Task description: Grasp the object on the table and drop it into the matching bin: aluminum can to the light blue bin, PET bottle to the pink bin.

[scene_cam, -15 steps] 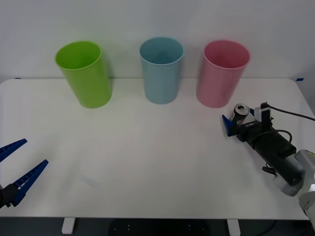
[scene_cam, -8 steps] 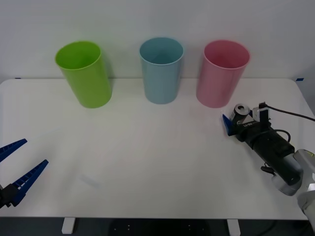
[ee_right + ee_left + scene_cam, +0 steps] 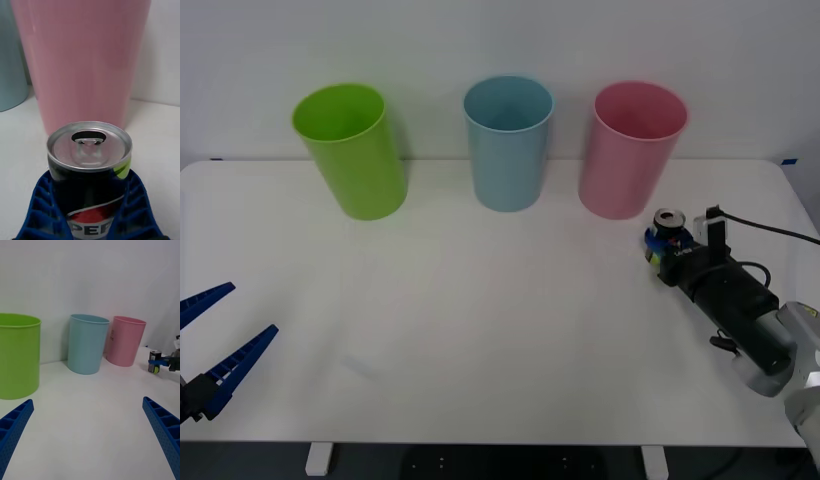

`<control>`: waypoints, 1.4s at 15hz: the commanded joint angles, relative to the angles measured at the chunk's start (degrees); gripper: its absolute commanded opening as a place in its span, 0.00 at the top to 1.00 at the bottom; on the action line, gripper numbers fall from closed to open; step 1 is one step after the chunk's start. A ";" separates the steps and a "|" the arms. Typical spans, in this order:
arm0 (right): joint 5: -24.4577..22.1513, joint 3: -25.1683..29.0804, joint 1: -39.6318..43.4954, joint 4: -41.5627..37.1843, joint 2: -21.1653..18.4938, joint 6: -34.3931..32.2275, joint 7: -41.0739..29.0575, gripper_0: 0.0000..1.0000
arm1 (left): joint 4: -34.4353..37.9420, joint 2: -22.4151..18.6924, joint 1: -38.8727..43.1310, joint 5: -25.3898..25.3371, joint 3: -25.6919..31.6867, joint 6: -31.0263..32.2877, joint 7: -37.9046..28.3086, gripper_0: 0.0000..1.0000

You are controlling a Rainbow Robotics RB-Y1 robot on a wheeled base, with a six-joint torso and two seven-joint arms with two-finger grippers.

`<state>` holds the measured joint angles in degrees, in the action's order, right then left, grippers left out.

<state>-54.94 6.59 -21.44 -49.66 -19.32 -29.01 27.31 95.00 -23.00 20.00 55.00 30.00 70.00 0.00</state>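
R gripper clamped on aluminum can near pink bin; L gripper parked near-left, fingers apart.

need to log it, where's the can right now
The can stands on the table at the robot's right, between the right gripper fingers, just in front of the pink bin.

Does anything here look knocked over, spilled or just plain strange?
Nothing stands out. The three bins, lime green, light blue and pink, stand upright on the table. The can stands upright between the right gripper fingers. No spills.
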 commanded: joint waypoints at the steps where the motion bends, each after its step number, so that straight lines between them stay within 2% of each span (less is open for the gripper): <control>1: 0.27 0.01 0.00 -0.26 -0.01 -0.08 0.03 1.00 | 0.00 0.00 0.00 0.00 0.00 0.00 0.00 0.00; 7: 0.27 0.01 0.61 -2.02 -0.27 -1.75 -1.12 1.00 | 0.00 0.00 0.00 0.00 0.00 0.00 0.00 0.00; 9: 0.19 0.01 2.81 -5.71 -0.54 -2.37 -2.35 1.00 | 0.00 0.00 0.00 0.00 0.00 0.00 0.00 0.00; 16: -5.00 -0.08 11.51 -22.94 -0.80 -7.47 -18.08 1.00 | 0.00 0.00 0.00 0.00 0.00 0.00 0.00 0.00; 21: -6.58 -0.08 13.89 -31.38 -1.59 -11.42 -25.46 1.00 | 0.00 0.00 0.00 0.00 0.00 0.00 0.00 0.00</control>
<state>-61.33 6.50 -7.65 -79.97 -20.72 -39.80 2.84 95.00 -23.00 20.00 55.00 30.00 70.00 0.00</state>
